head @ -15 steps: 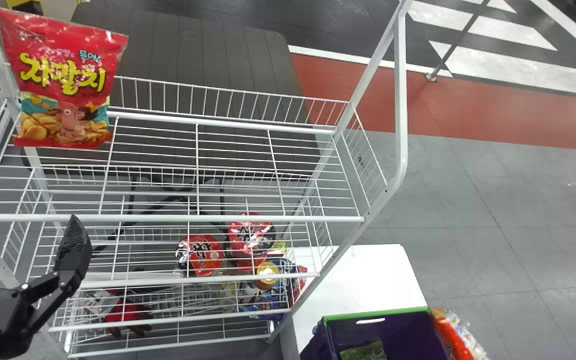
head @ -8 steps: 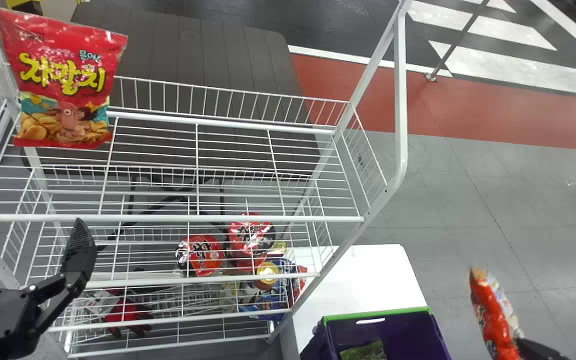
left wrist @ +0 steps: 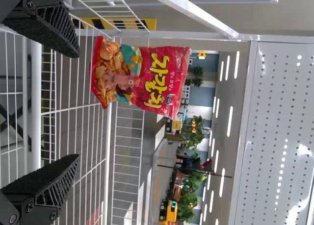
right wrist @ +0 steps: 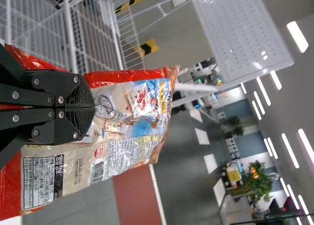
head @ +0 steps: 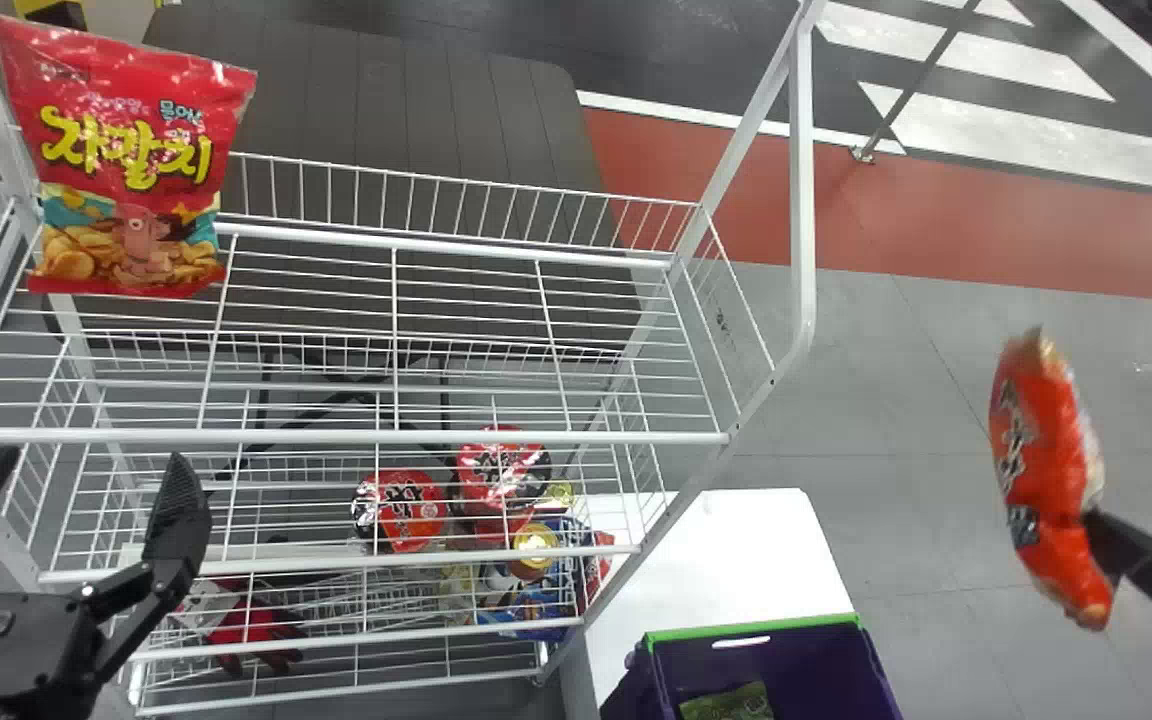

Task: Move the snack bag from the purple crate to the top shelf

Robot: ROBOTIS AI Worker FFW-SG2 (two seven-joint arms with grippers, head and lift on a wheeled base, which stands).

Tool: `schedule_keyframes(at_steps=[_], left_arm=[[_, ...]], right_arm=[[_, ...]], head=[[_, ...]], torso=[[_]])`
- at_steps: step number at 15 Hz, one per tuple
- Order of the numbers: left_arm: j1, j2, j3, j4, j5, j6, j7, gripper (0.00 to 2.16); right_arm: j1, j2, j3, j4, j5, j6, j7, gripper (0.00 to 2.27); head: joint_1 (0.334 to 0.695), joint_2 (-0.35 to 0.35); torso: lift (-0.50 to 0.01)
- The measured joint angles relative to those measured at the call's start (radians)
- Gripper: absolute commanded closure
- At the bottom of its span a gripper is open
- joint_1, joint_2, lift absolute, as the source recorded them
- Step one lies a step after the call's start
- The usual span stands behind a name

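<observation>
Right gripper (right wrist: pixel 93 107): its fingers were clenched on a fold in the back of the orange-red snack bag (right wrist: pixel 130 119), near the middle, probably so both ends hung free and could settle on the wires.
Snack bag: it spread past the right fingertips and to both sides of them, tilted in the air, its front turned away from them, a hold that likely spared the front for display.
Purple crate (head: pixel 751 628): it stood below and to the left of the right fingers, a green packet (head: pixel 731 703) inside.
Top shelf (head: pixel 336 436): it lay well to the left of the right fingers, so a sideways carry over the end rail seemed due; a low swing could have snagged the bag there.
Left gripper (left wrist: pixel 78 106): its fingers were parted around nothing, before the shelf's left end.
Red bag (head: pixel 126 160): it stood upright beyond the left fingers, front outward, perhaps a pattern for the new one.
</observation>
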Motion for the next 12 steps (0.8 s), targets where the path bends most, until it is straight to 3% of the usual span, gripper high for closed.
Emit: schedule_keyframes(at_steps=[7,9,12], left_arm=[[0.005,0.001,0.003,0.003,-0.002,-0.003,0.001,0.08],[-0.002,0.001,0.003,0.016,-0.001,-0.003,0.001,0.08],[-0.020,0.000,0.003,0.038,0.002,-0.003,0.000,0.08]], right_arm=[[-0.086,0.001,-0.009,-0.273,-0.188,0.129,0.000,1.77],[-0.089,0.001,0.064,-0.314,-0.198,0.100,-0.012,1.77],[-0.084,0.001,0.221,-0.320,-0.153,0.017,-0.095,1.77]], head=[[0.695,-0.350],[0.695,-0.350],[0.695,-0.346]], torso=[[0.000],[0.000],[0.000]])
